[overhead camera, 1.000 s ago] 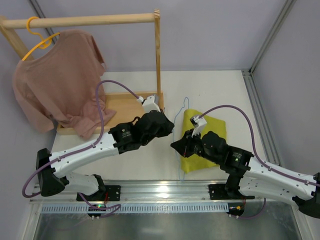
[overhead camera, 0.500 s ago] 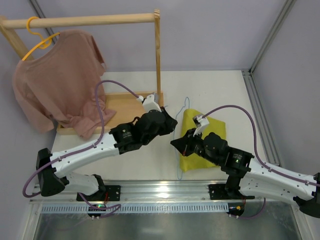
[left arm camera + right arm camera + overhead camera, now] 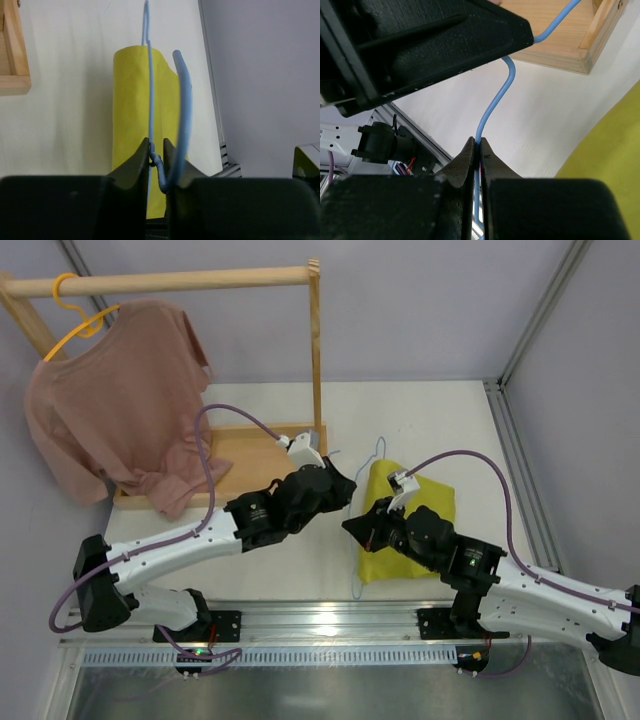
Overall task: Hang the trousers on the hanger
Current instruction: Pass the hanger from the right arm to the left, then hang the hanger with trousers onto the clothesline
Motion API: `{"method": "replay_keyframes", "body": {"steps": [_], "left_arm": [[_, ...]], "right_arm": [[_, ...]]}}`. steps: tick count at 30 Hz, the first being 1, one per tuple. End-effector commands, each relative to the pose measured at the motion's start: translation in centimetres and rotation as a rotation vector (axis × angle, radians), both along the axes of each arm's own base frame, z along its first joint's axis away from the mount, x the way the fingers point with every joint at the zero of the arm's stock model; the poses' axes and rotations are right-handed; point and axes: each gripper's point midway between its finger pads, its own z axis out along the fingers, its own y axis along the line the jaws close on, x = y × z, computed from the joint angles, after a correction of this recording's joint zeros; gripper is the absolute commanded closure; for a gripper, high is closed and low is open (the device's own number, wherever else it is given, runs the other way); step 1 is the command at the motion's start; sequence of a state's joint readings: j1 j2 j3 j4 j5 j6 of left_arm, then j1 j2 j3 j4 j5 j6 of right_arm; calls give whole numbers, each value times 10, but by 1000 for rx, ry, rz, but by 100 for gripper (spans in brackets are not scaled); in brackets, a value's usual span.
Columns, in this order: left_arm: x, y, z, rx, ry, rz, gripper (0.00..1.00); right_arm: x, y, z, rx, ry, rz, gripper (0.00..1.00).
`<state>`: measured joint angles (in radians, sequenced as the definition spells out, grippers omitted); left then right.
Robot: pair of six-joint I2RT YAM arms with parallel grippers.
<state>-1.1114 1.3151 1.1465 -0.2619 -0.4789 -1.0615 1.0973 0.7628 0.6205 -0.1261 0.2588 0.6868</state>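
The right gripper [image 3: 478, 143] is pinched tight on the hanger [image 3: 490, 115] — its thin blue wire runs up out of the closed fingertips. The left gripper [image 3: 156, 144] sits just across from it, jaws a narrow gap apart with the hanger's twisted neck between them; whether they press on it cannot be told. The trousers [image 3: 428, 496] hang folded over the hanger's bar, right of centre, partly under the right arm — the hanger runs along their left edge, near the wooden rack base [image 3: 245, 450].
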Motion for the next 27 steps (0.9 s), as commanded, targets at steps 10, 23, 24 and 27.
{"method": "replay_keyframes", "body": {"steps": [10,23,24,27], "left_arm": [[5,0,50,-68,-101,66,100],[-10,40,113,10,-133,51,100],[-11,46,118,17,-140,52,100],[-16,60,133,27,-153,55,100]], "right_arm": [[-12,-1,59,164,-54,41,76],[-15,-88,-24,21,118,-238,62],[-15,-88,-31,12,132,-242,62],[-16,-83,-52,-13,173,-241,62]]}}
